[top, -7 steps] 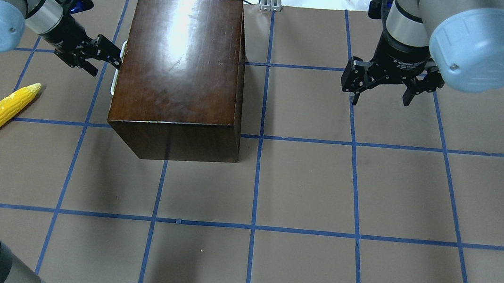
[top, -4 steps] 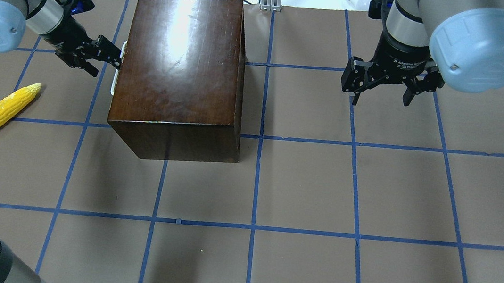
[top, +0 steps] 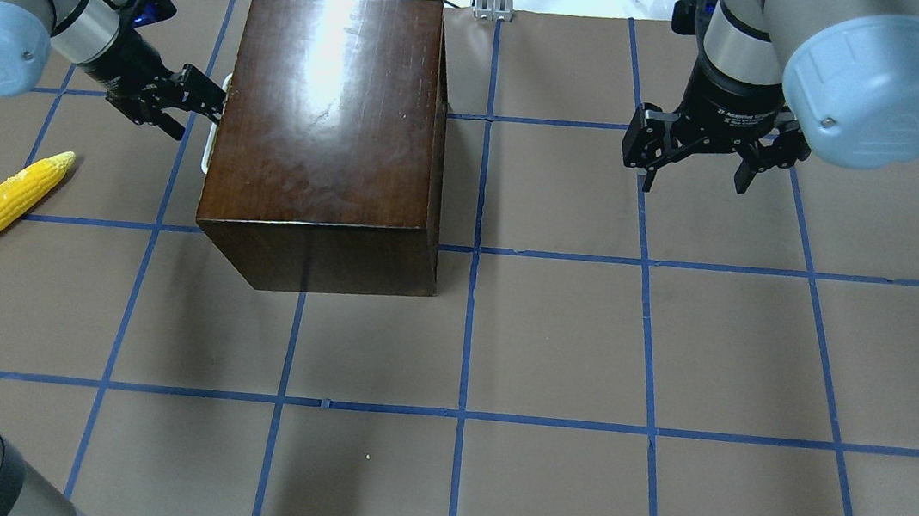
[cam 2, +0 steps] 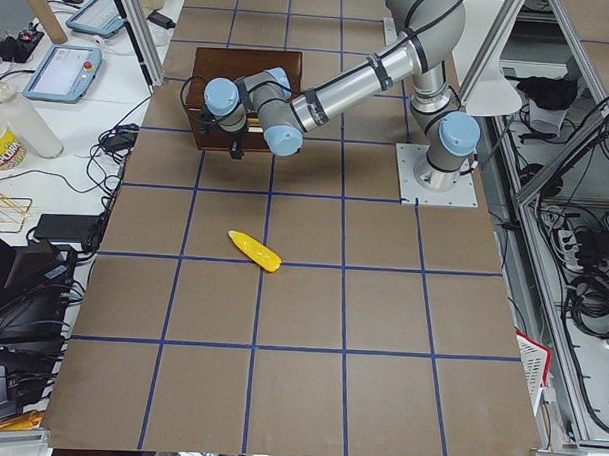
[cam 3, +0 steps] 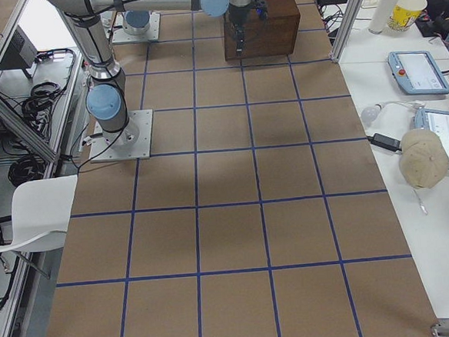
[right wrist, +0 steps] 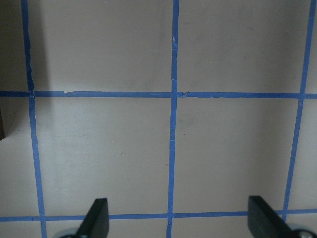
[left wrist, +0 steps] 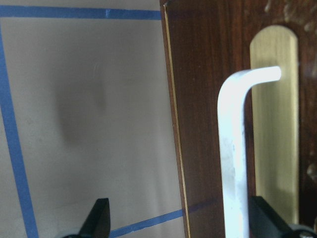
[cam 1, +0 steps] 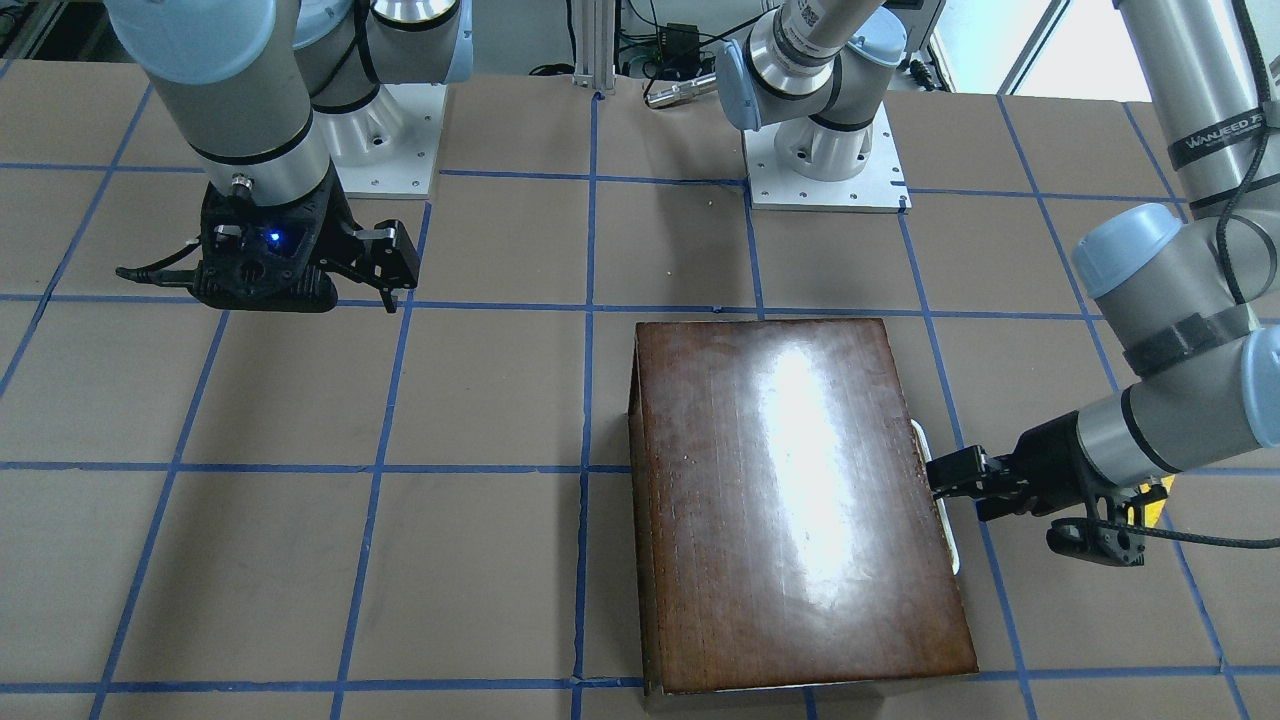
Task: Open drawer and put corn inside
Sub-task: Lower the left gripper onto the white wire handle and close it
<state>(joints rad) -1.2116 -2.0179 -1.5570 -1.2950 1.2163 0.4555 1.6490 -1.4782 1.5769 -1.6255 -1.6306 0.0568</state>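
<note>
Left wrist-mounted view: the left gripper has its two fingertips spread wide. The white handle of the drawer runs between them, close to the finger on the view's right. I cannot tell whether that finger touches it. Behind the handle is a brass-coloured plate set into the dark-brown drawer front.

From overhead, the left gripper points steeply down at the far end of the handle. The drawer is shut, its front flush with the left side of the glossy dark-brown box. The box stands on the robot's left half of the table, near the far edge.

The corn lies flat on the table, well apart from the box, on the side toward the table's left end, its paler tip pointing toward the far edge.

The right gripper hangs over the right half near the far edge, pointing down, fingers apart with nothing between them, above blue tape lines.
</note>
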